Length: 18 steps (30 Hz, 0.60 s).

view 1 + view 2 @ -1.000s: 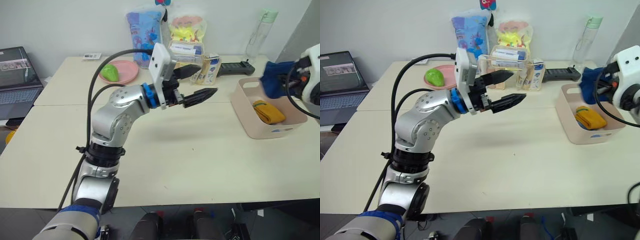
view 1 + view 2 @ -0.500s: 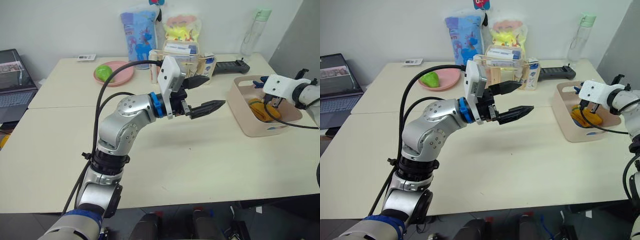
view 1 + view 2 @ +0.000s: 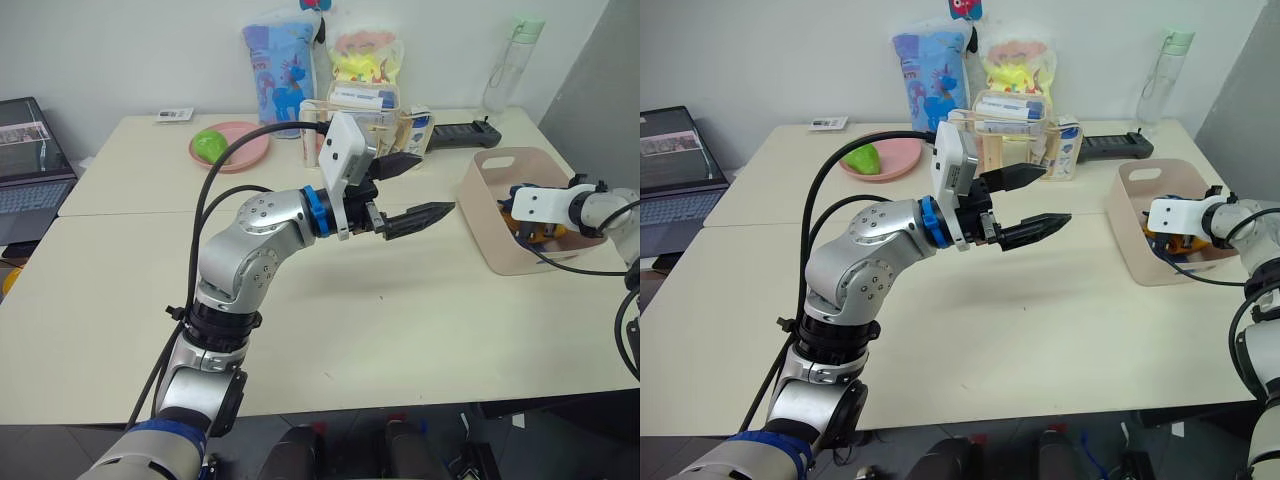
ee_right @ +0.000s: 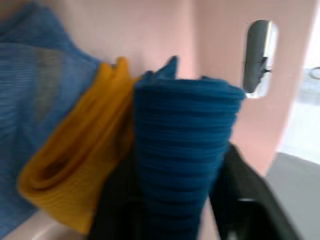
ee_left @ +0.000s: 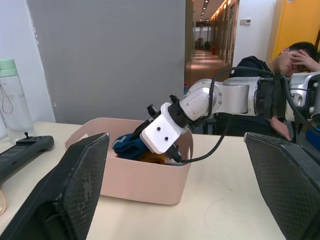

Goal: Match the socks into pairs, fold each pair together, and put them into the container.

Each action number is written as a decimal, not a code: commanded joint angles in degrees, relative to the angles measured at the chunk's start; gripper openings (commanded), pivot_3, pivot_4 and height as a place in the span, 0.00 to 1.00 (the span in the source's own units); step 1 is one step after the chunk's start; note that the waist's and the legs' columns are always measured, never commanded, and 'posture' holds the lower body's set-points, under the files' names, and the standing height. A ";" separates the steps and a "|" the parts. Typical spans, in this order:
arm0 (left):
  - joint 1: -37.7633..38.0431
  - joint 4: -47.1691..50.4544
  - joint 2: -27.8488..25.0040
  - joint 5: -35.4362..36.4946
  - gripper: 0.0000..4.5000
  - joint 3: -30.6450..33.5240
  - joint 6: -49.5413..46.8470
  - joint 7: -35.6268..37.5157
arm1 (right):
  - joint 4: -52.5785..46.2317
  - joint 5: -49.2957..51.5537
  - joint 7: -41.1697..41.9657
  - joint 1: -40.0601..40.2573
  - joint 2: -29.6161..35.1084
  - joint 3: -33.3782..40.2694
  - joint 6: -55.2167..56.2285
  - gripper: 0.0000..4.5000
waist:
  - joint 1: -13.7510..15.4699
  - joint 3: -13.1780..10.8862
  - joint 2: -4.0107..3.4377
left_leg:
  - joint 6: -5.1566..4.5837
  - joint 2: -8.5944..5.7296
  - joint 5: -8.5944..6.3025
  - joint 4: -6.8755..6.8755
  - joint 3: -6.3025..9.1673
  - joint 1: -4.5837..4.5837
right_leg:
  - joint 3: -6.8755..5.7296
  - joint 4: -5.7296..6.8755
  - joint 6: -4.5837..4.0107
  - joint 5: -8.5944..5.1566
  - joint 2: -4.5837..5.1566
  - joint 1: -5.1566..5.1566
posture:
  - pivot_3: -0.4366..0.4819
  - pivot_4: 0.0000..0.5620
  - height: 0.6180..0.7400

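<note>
Mostly bare cream table (image 3: pixel 400 330) w/ pink container (image 3: pixel 495 240), grey wall behind.

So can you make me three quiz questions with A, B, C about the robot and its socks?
1. Where is the right gripper?
A. inside the pale pink plastic tub
B. over the laptop
C. on the round pink plate

2. What colour is the folded knit sock bundle between its fingers?
A. red
B. navy blue
C. white

3. How is the left gripper?
A. shut on a bottle
B. shut on a sock
C. open, holding nothing

Answers: 1 A, it reaches down into the tub. 2 B, the right wrist view shows a dark blue bundle. 3 C, its fingers stand apart above the table.
</note>
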<state>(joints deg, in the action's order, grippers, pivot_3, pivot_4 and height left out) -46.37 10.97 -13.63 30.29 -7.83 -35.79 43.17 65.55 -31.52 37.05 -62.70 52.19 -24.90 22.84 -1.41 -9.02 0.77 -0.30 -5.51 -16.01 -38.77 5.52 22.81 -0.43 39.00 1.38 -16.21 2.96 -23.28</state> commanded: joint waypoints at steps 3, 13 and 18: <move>-0.70 0.52 0.12 -0.06 1.00 -0.07 0.98 0.41 | -0.95 2.10 6.23 -1.95 1.29 2.47 -1.17 0.83 | -0.04 0.00 0.00 | 0.00 0.00 0.00 0.00 -0.02 0.01 | 0.02 0.00 0.00 0.00 0.00 0.00 | 0.48 0.27 1.00; -1.31 -1.47 -0.42 -0.52 1.00 0.36 2.62 1.59 | -8.05 8.35 27.72 -8.53 4.50 7.26 -8.99 0.99 | 0.00 -0.01 -0.02 | 0.01 0.00 -0.01 0.00 0.03 0.01 | -0.02 0.00 0.00 0.00 0.00 -0.02 | 0.48 0.27 1.00; -1.67 -1.97 -0.36 -0.76 1.00 0.48 3.15 1.50 | -9.12 7.97 28.76 -12.26 5.15 7.83 -11.50 0.99 | 0.07 -0.01 -0.02 | 0.01 -0.01 -0.01 0.00 0.04 0.02 | -0.02 0.00 0.00 0.00 0.00 -0.02 | 0.48 0.27 1.00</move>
<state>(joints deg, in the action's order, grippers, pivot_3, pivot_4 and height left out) -46.74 8.36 -13.91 29.87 -8.11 -34.21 44.50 57.77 -23.63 66.24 -71.99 55.75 -19.03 11.90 -1.34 -9.03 0.75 -0.30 -5.51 -16.01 -38.76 5.55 22.83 -0.44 39.00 1.38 -16.21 2.96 -23.31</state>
